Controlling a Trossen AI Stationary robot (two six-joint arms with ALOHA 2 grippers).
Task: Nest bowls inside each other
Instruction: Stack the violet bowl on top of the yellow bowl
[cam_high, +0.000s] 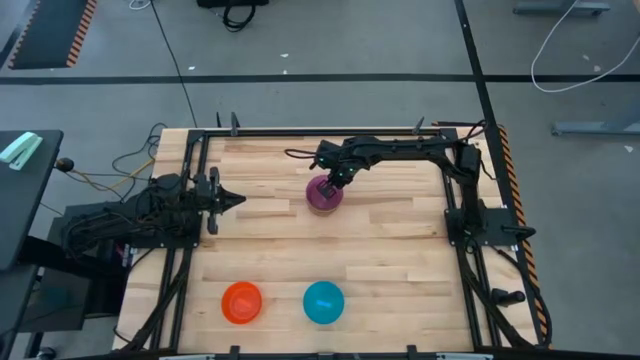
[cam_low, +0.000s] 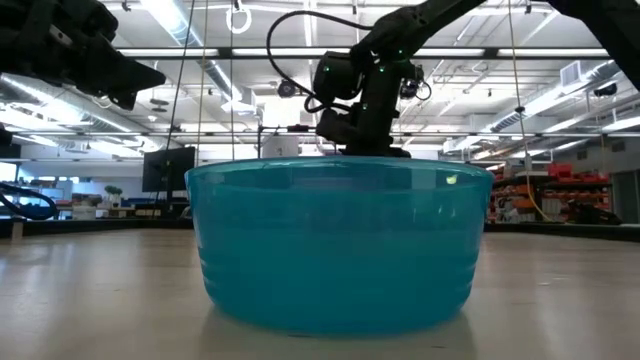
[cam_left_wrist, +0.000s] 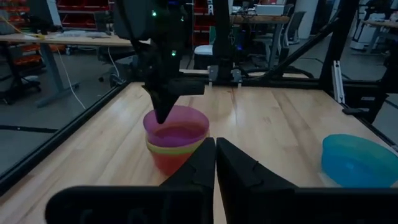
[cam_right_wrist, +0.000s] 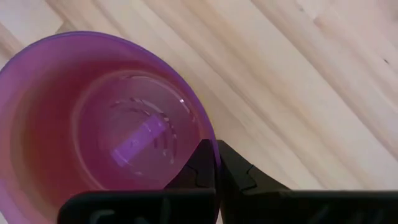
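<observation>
A purple bowl (cam_high: 322, 196) sits on top of a stack at the table's middle. In the left wrist view the purple bowl (cam_left_wrist: 177, 127) rests inside a yellow bowl (cam_left_wrist: 177, 149), which sits in a darker bowl (cam_left_wrist: 171, 162) on the wood. My right gripper (cam_high: 336, 184) is above the stack, shut on the purple bowl's rim. An orange bowl (cam_high: 242, 302) and a bright blue bowl (cam_high: 323, 302) stand apart near the near edge. The blue bowl (cam_low: 335, 245) fills the low view. My left gripper (cam_high: 238, 200) waits, shut, to the left of the stack. My right gripper (cam_right_wrist: 216, 149) pinches the purple bowl's rim (cam_right_wrist: 207, 132) on one side, with one finger (cam_right_wrist: 200, 169) inside the bowl and the other outside. The fingers come from above, pointing down (cam_left_wrist: 163, 112). The bowl is upright and sits in the yellow bowl below it.
Black frame rails (cam_high: 190, 250) run along the left and right sides of the table. Bare wood lies between the stack and the two single bowls. The left arm's base and cables (cam_high: 110, 225) sit at the left edge.
</observation>
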